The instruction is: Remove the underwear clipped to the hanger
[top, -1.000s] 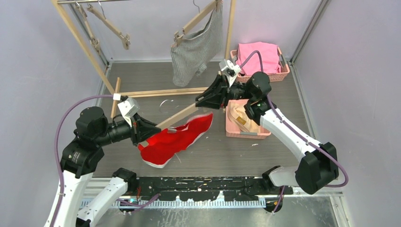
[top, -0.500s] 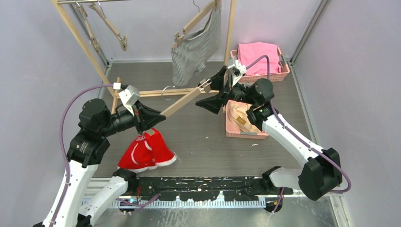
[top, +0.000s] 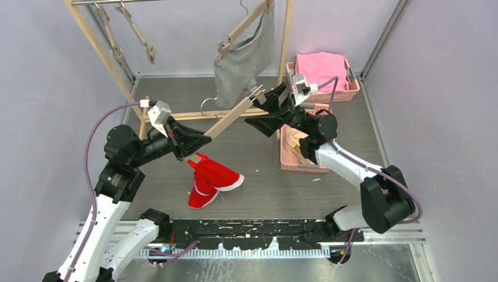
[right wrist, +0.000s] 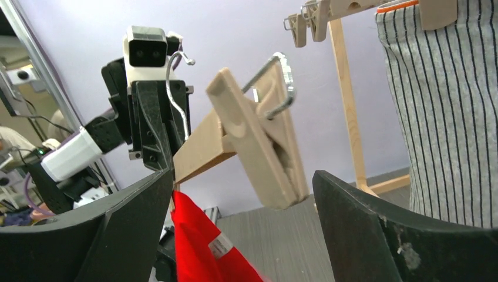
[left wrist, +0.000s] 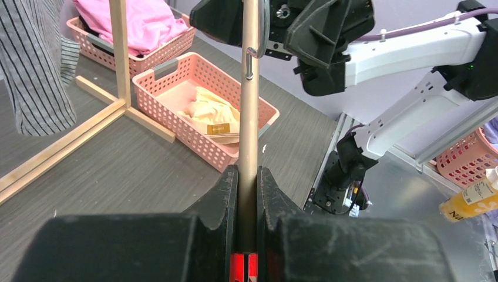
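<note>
Grey counter [top: 258,182]. Left gripper [top: 198,144]: clamped on wooden hanger [top: 228,122]. Red underwear [top: 211,176]: dangling beneath, seemingly clipped there. Striped underwear [top: 244,59]: hung behind. Right gripper [top: 258,110]: jaws spread around hanger's clip. Cream underwear [top: 296,147]: in basket [top: 288,165].

You're in a robotics lab test cell. Plain lilac walls [top: 35,88] held by metal posts [top: 384,38] box in a grey table [top: 264,182]. The left arm [top: 100,211] and the right arm [top: 346,164] are bolted to a black rail [top: 246,226] at its near edge. A wooden rack [top: 286,35] and pink baskets [top: 308,167] stand on the table. Beyond its right edge, your left wrist view shows a metal bench [left wrist: 411,235] with a bottle [left wrist: 473,200].
</note>
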Robot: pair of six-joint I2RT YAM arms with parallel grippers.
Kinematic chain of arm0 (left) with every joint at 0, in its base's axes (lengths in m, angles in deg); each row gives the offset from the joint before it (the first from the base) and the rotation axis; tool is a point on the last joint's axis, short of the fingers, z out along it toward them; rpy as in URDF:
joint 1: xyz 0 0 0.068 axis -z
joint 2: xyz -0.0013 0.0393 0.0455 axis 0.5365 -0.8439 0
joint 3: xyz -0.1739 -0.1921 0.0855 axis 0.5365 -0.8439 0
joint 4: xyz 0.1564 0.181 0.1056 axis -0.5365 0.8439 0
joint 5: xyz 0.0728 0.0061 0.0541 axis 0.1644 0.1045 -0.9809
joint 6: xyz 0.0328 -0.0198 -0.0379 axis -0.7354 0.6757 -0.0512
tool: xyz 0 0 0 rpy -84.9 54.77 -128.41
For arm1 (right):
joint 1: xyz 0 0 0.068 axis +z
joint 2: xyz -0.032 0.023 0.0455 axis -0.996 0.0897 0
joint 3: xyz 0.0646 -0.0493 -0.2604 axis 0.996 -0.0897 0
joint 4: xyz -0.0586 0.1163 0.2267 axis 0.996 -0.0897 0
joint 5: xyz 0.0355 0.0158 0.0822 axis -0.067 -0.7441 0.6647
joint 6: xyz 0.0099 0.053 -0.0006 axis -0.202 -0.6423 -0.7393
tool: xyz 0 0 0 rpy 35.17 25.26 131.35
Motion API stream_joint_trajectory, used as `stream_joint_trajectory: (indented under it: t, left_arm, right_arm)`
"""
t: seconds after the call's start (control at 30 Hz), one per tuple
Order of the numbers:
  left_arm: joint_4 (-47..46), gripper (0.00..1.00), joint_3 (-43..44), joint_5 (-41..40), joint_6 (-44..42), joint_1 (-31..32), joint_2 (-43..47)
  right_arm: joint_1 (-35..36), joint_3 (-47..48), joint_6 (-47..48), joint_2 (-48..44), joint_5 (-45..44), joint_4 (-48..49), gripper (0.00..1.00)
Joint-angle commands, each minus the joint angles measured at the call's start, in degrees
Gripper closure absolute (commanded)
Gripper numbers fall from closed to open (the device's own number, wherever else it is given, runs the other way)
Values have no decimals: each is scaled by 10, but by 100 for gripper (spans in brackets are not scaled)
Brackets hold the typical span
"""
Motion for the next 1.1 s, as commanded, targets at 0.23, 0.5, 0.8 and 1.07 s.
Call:
stream_joint_trajectory:
  t: [0.23, 0.5, 0.8, 1.07]
  left_arm:
    - [-133, 100, -15, 30, 70, 0, 0]
    - [-160, 100, -31, 25, 85, 0, -11]
    - [-188, 100, -36, 11, 100, 0, -12]
    - [-167, 92, -38, -23, 95, 0, -5]
  right_arm:
    - [38, 61, -65, 56, -32, 146, 9]
    - [62, 80, -32, 56, -33, 110, 16]
    - [87, 107, 24, 55, -31, 24, 88]
    - [91, 97, 59, 25, -38, -3, 99]
